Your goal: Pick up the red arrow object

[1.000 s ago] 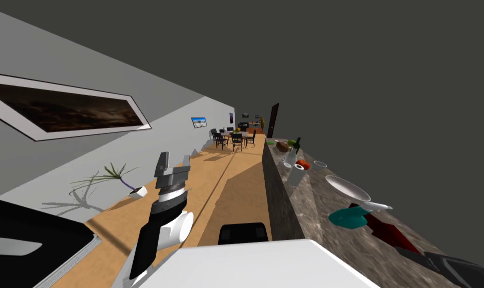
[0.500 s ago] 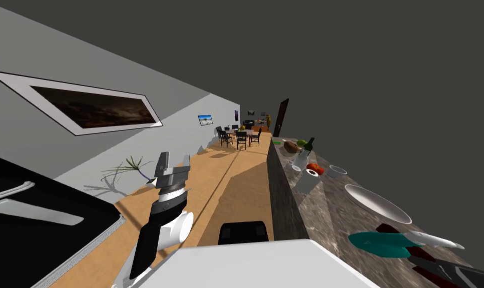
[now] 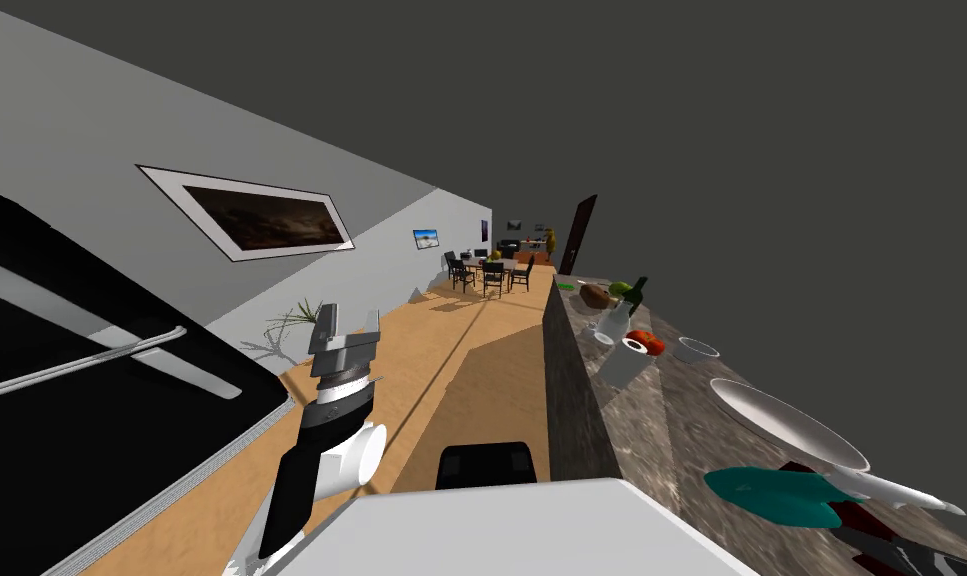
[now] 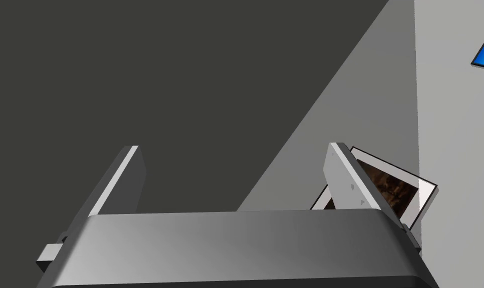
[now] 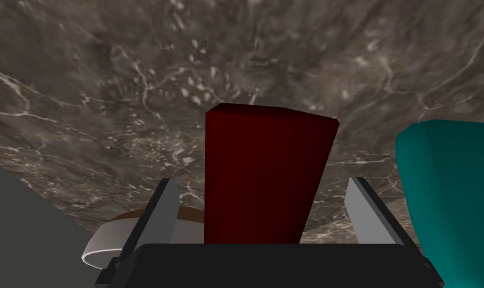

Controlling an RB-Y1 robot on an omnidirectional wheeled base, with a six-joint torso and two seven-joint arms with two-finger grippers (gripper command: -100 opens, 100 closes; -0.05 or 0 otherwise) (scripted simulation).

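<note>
Arrow object (image 5: 268, 150), dark red, flat-faced, between spread jaws of right gripper (image 5: 263, 181)

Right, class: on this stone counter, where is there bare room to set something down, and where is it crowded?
Bare: the counter strip along its floor-side edge, between the white cup and the teal object. Crowded: the red arrow sits inside the open right tool, teal object alongside, large white dish beyond; the far end is cluttered.

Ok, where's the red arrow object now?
Right wrist view: the red arrow object lies on the marbled counter, straddled by the open right gripper, teal object beside it.
</note>
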